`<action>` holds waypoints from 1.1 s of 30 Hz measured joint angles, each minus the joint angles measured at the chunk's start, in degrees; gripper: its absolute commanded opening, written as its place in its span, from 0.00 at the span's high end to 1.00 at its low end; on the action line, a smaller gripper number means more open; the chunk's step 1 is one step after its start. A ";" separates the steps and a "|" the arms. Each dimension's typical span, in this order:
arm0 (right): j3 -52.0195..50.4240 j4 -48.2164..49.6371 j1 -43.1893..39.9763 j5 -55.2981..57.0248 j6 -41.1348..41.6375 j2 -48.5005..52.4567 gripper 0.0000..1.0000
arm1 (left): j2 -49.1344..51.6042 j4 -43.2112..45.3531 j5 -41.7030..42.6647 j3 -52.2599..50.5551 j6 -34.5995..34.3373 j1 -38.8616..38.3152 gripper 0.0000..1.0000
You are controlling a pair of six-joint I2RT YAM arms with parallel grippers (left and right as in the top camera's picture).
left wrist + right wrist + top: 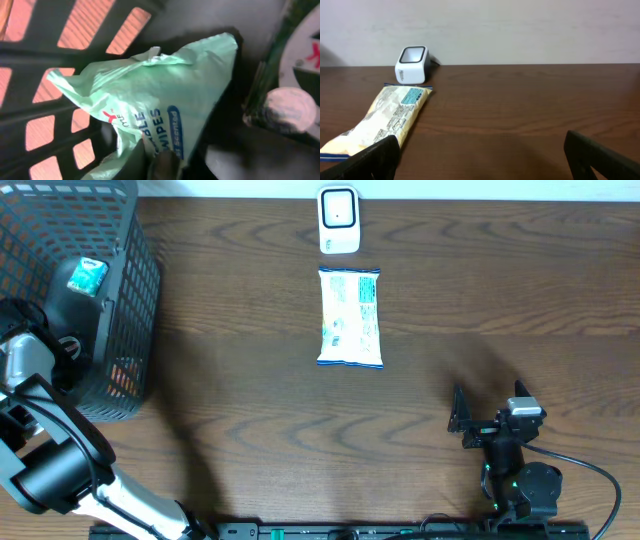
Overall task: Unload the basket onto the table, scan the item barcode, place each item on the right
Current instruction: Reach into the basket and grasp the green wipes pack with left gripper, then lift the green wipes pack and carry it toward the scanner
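My left gripper (pixel 157 161) is down inside the dark mesh basket (pixel 135 290), shut on the lower edge of a pale green wipes pack (pixel 160 95). A different item shows from above as a green patch (pixel 88 275) inside the basket. The white barcode scanner (pixel 339 220) stands at the table's far edge, also in the right wrist view (pixel 412 64). My right gripper (pixel 458 420) is held up at the front right, open with nothing between its fingers (pixel 481 142).
A pale yellow snack packet (pixel 350 317) lies flat just in front of the scanner, its label side up (pixel 385 117). Inside the basket, another item with a white round cap (pixel 290 107) lies to the right of the wipes. The basket's slotted wall (pixel 50 60) stands close on the left.
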 measured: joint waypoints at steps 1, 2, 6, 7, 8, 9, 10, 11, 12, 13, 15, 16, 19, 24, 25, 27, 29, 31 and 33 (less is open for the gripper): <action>0.00 0.00 0.00 0.00 0.00 0.00 0.01 | -0.20 -0.26 0.04 0.00 -0.20 0.02 0.93; 0.00 0.00 0.00 -0.02 0.00 0.00 0.01 | -0.31 -0.52 0.22 0.00 -0.28 0.02 0.93; 0.00 0.00 0.00 0.00 0.00 0.00 0.01 | -2.23 -1.49 1.57 -0.07 -3.17 0.02 0.93; 0.00 0.00 0.00 0.00 0.00 0.00 0.01 | -3.34 -1.51 2.08 -0.11 -3.85 0.00 0.93; 0.00 0.00 0.00 0.00 0.00 0.00 0.01 | -5.05 -1.44 2.84 -0.15 -4.57 0.02 0.93; 0.00 0.00 0.00 0.00 0.00 0.00 0.01 | -7.10 -1.29 3.76 -0.20 -4.94 0.02 0.93; 0.00 0.00 0.00 0.00 0.00 0.00 0.01 | -9.84 -0.94 5.16 -0.22 -5.40 0.02 0.92; 0.00 0.00 0.00 0.00 0.00 0.00 0.01 | -12.52 -0.39 6.62 -0.24 -5.77 0.02 0.93; 0.00 0.00 0.00 0.00 0.00 0.00 0.01 | -15.67 0.33 8.48 -0.22 -6.19 0.02 0.93; 0.00 0.00 0.00 0.00 0.00 0.00 0.01 | -18.45 0.98 10.16 -0.22 -6.45 0.02 0.93; 0.00 -0.02 0.00 0.00 0.00 -0.02 0.01 | -24.55 2.73 14.60 -0.20 -8.37 0.00 0.93; 0.00 -0.04 0.00 0.00 0.00 0.00 0.01 | -27.58 3.72 16.74 -0.17 -9.84 0.00 0.93; 0.00 0.02 0.00 0.00 0.00 0.00 0.01 | -34.80 5.95 22.71 -0.17 -15.69 0.02 0.93; 0.00 0.00 0.00 0.00 0.00 0.00 0.01 | -44.81 12.35 35.23 -0.15 -29.86 -1.27 0.93; 0.00 -0.02 0.00 0.00 0.00 0.00 0.01 | -46.29 13.75 37.83 -0.15 -31.76 -2.47 0.93; 0.00 0.00 0.00 0.00 0.00 0.00 0.01 | -48.54 14.69 42.03 -0.15 -34.45 -6.12 0.93; 0.00 0.00 0.00 0.02 0.00 0.00 0.01 | -49.29 13.70 44.19 -0.13 -34.56 -10.54 0.93; 0.00 0.00 0.00 0.02 0.00 0.00 0.01 | -49.07 11.56 45.55 -0.11 -33.68 -15.96 0.93; 0.00 0.02 0.00 0.02 0.00 0.00 0.01 | -47.65 8.98 46.58 -0.11 -31.54 -22.34 0.93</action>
